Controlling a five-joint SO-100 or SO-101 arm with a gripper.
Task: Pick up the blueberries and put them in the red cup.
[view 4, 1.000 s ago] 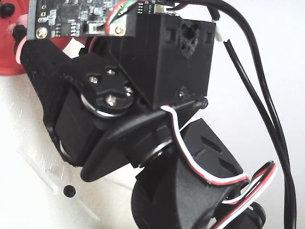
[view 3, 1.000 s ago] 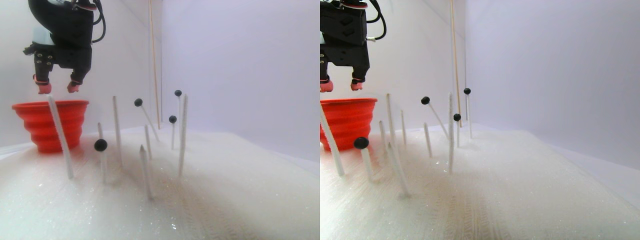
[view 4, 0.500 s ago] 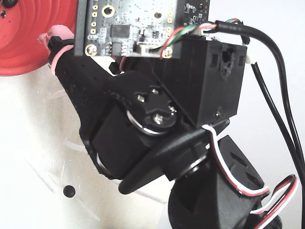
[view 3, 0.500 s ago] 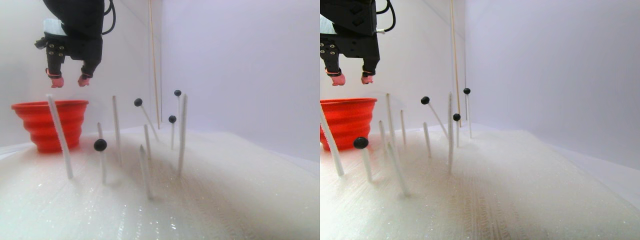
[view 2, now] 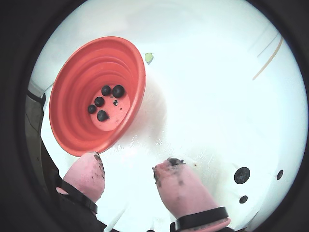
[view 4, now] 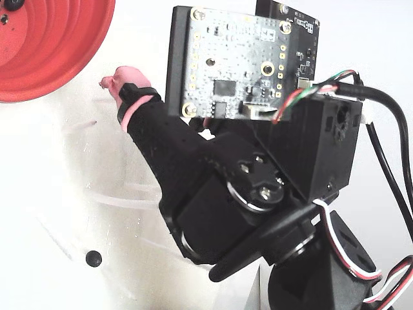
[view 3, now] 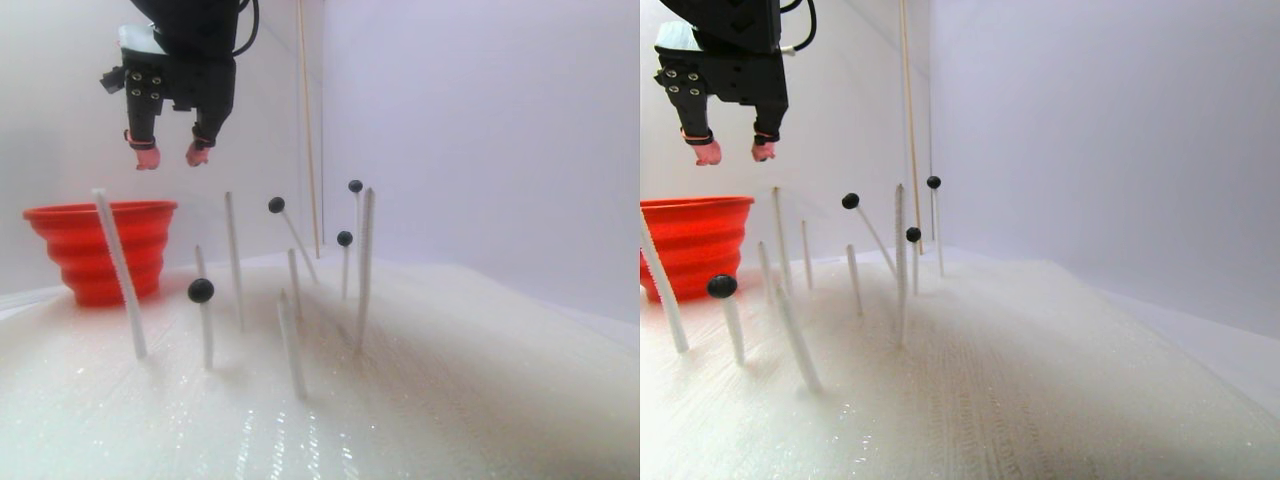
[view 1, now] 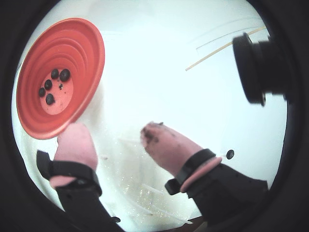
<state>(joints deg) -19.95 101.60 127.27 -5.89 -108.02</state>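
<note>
Surface (view 3: 450, 380): white, faintly glittering, planted with thin white stalks (view 3: 120, 275), some bare, some tipped with a berry.
Red cup (view 2: 96, 96): stands at the left end of the surface in the stereo pair view; five blueberries (view 2: 104, 102) lie on its stepped floor in both wrist views.
Gripper (view 3: 171, 156): hangs in the air above the cup's right rim in the stereo pair view, well clear of the stalks.
Fingers (view 1: 166, 145): pink-capped, spread apart, nothing between them; dark smears on the tips.
Remaining berries: four sit on stalk tips in the stereo pair view, the nearest to the camera being a low berry (view 3: 201, 290).
Key relation: every remaining berry lies below the fingers, and all but the low near one to their right, in the stereo pair view; the tilted-stalk berry (view 3: 277, 204) looks closest. The next move likely calls for a sideways shift away from the cup, then a descent straddling one stalk tip.
</note>
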